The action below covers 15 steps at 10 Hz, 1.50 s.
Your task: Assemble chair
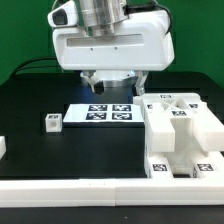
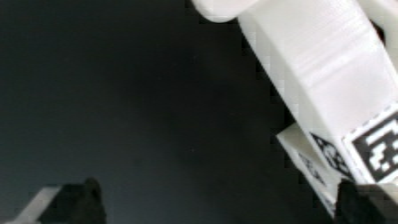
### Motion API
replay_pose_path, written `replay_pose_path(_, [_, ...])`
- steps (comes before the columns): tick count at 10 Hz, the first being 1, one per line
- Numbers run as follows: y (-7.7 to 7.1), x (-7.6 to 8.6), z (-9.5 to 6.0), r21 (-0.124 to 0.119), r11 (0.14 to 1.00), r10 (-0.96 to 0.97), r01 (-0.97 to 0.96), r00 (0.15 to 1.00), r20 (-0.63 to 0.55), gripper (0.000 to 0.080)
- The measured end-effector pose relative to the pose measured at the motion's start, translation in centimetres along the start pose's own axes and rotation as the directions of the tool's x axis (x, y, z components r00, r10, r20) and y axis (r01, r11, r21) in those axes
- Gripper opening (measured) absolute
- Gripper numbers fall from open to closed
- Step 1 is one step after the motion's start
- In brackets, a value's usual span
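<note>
Black tabletop [image 1: 30, 100] under a green backdrop [image 1: 20, 40]. A plain white border rail [image 1: 90, 190] runs along the near edge. The marker board [image 1: 100, 113] lies flat at the centre.

The gripper [image 1: 108, 88] hangs above the tabletop on the near side of the marker board. Its jaws are spread wide and nothing sits between them.

Chair parts:
- A cluster of white tagged blocks [image 1: 180, 135] stands at the exterior view's right, just beside the marker board.
- One small cube [image 1: 52, 122] sits alone on the tabletop, to the exterior view's left of the marker board.

In the wrist view a white tagged bar [image 2: 311, 60] lies near the gripper. It appears clear of the fingers, though blur prevents certainty.
</note>
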<state>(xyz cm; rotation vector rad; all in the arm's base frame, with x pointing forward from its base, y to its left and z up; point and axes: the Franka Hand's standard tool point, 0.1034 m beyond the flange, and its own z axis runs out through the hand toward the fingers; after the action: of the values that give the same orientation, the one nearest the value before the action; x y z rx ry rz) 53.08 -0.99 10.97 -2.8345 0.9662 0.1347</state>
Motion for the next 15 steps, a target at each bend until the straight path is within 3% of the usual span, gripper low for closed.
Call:
replay_pose_path(2, [1.9,1.0,1.1,0.077,0.961,0.263,-0.267,0.963,0.058,0.0649])
replay_pose_path(4, [3.3,1.5,2.3,0.123,0.889,0.428,-0.441,0.896,0.12,0.0649])
replay_pose_path(6, [3.4,1.3,2.5,0.113,0.812,0.557,-0.573,0.818,0.146,0.0649])
replay_pose_path(8, [3.9,1.3,2.7,0.113,0.818,0.544,-0.565,0.822,0.167,0.0649])
replay_pose_path(9, [4.6,1.2,3.2,0.131,0.783,0.579,-0.608,0.79,0.203,0.0649])
replay_pose_path(12, [6.5,-1.4,4.9,0.143,0.71,0.564,-0.69,0.678,0.472,0.0649])
replay_pose_path(15, [6.5,-3.9,6.5,0.073,0.689,0.544,-0.721,0.581,0.605,0.0649])
